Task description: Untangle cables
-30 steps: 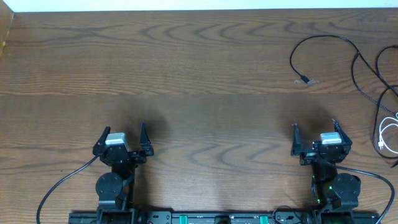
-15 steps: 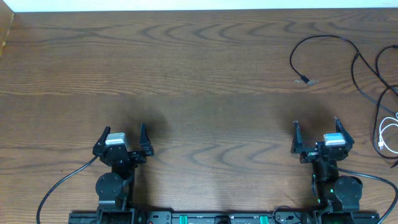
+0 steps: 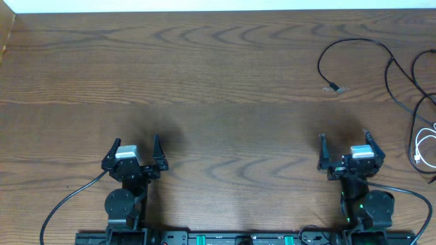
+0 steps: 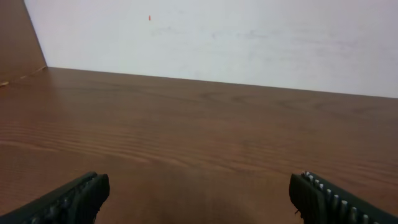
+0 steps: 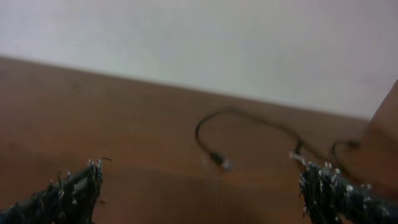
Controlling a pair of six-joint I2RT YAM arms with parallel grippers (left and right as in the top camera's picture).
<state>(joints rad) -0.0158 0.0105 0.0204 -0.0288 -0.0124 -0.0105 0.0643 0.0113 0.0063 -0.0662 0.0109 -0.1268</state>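
The cables lie at the table's far right. One black cable [image 3: 354,42] curls in a loop and ends in a small plug [image 3: 332,86]. More black cord [image 3: 402,85] runs toward the right edge, where a white cable [image 3: 426,146] is coiled. My right gripper [image 3: 345,144] stands open near the front edge, well short of the plug, with nothing between its fingers. Its wrist view shows the black cable [image 5: 249,118] and plug [image 5: 217,158] ahead, blurred. My left gripper [image 3: 135,144] is open over bare wood at the front left, far from every cable.
The wooden table [image 3: 204,82] ends at a pale wall along the back, and a raised wooden side [image 4: 18,43] stands at the far left. Thick black wires [image 3: 65,204] trail from both grippers to the front edge.
The right gripper shifted slightly right and then came back a little to the left. The left arm and the cables have stayed where they were.
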